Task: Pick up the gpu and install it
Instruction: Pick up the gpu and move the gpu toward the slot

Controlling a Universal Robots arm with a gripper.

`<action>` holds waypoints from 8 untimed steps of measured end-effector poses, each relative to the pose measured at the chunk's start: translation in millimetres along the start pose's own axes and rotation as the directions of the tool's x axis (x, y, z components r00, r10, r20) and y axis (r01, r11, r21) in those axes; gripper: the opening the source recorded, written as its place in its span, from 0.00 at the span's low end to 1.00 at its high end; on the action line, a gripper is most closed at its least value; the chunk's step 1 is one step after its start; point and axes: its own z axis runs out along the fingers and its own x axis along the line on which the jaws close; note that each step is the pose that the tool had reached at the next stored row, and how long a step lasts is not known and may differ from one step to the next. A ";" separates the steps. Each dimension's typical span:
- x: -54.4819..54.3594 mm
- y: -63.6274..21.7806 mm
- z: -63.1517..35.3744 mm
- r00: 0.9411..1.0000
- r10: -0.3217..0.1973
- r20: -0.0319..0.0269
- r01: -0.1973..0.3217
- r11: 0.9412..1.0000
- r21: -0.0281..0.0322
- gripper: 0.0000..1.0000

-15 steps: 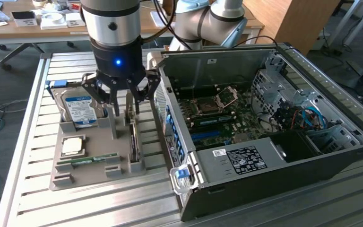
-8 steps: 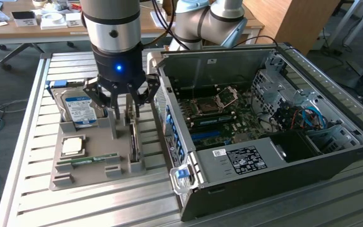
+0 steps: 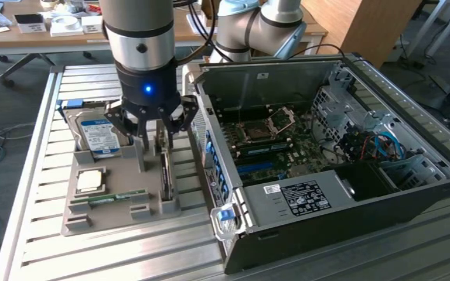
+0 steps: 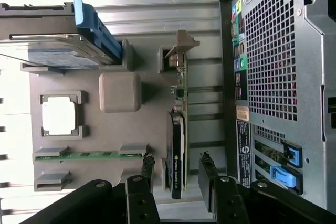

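Note:
The gpu (image 3: 164, 174) stands on its edge in a slot of the grey holder tray (image 3: 123, 219), just beside the open computer case (image 3: 327, 158). In the wrist view the gpu (image 4: 179, 106) is a thin dark card with a black cooler and a silvery end bracket (image 4: 181, 45). My gripper (image 3: 157, 130) hangs right above the card with its jaws open. The wrist view has the gripper (image 4: 177, 163) straddling the card's near end, one black finger (image 4: 147, 174) on each side and a gap to the card on both sides. Nothing is held.
On the tray there are also a hard drive (image 3: 98, 136) with a blue-white label, a square CPU (image 3: 91, 180) and a green RAM stick (image 3: 109, 198). The case's rear panel (image 4: 273, 77) stands close beside the card. A slatted metal table (image 3: 45, 158) carries everything.

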 end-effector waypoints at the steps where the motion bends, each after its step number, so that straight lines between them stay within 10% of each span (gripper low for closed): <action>1: 0.0 -0.1 0.8 1.000 0.000 0.000 0.000 1.000 0.000 0.47; 8: 0.1 -0.1 2.8 1.000 0.000 0.000 0.000 1.000 0.000 0.47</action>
